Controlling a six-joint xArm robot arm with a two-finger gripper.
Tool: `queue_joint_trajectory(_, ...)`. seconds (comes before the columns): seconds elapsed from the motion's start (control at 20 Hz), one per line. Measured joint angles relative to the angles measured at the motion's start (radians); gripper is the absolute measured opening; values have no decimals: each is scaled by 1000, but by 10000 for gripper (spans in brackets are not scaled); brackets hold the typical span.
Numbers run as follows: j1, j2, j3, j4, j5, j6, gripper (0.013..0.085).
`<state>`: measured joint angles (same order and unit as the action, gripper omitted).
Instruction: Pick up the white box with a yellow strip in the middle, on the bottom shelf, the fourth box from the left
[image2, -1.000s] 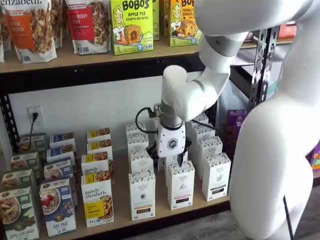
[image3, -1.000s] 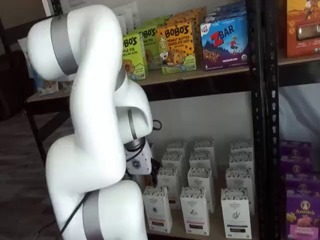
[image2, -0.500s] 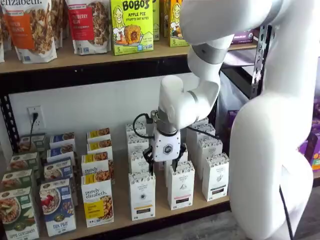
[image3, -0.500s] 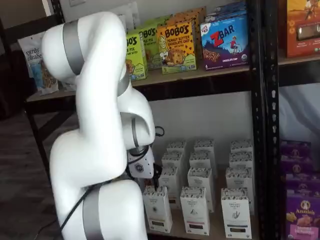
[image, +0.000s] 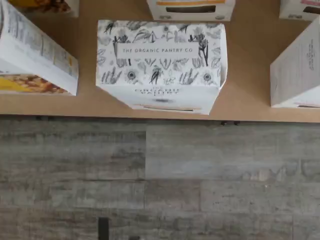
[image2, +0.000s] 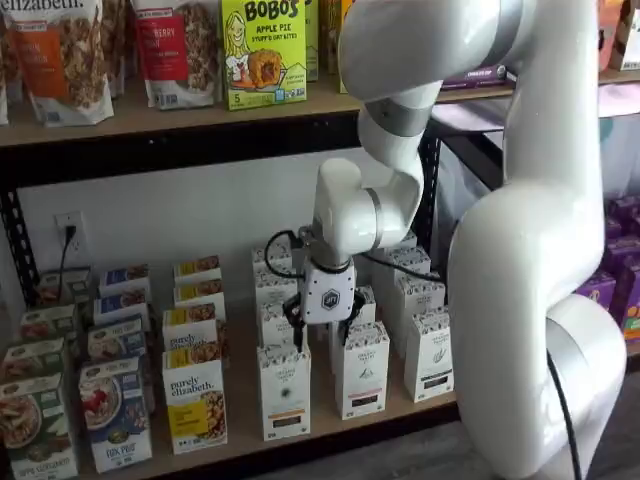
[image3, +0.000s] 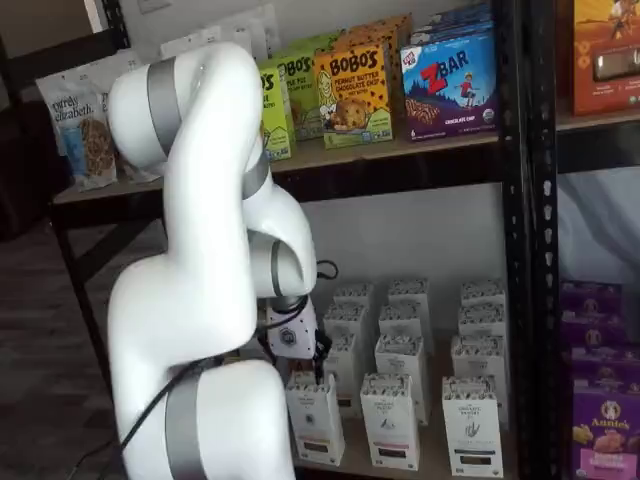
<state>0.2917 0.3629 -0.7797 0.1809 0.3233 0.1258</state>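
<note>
The gripper (image2: 325, 338) hung in the middle of a shelf view, its white body pointing down and its two black fingers (image2: 299, 330) spread with a plain gap between them, grasping nothing. It hovered just above and a little behind the front row of white cartons on the bottom shelf (image2: 245, 415), over the gap between two of them. The white box (image2: 284, 388) stood upright at the front edge of that shelf, lower centre of the frame, just below the left finger and apart from it; a thin yellow strip crossed its front. To its left stood a purely elizabeth box (image2: 195, 398) with a yellow panel, and to its right another white carton (image2: 362, 368) with a dark strip.

In the other shelf view the gripper (image3: 300, 345) showed left of centre, partly hidden by the big white arm (image3: 200, 290), right above the front white box (image3: 316, 418) in the lower middle of the frame.

The wrist view looked straight down on the white box (image: 161, 62), its flowered top reading "THE ORGANIC PANTRY CO", standing at the shelf's front edge (image: 250, 107) with grey plank floor (image: 160, 180) beyond it. The dark fingertips showed at the bottom edge there
</note>
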Motion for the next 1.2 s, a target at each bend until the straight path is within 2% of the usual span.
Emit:
queue_joint_trajectory(0.25,-22,88,-95,-28,29,7,850)
queue_joint_trajectory(0.55,-29,188,-204,6,69,-29,850)
queue_joint_trajectory(1.2,-27,315,-350,15,86,-35,850)
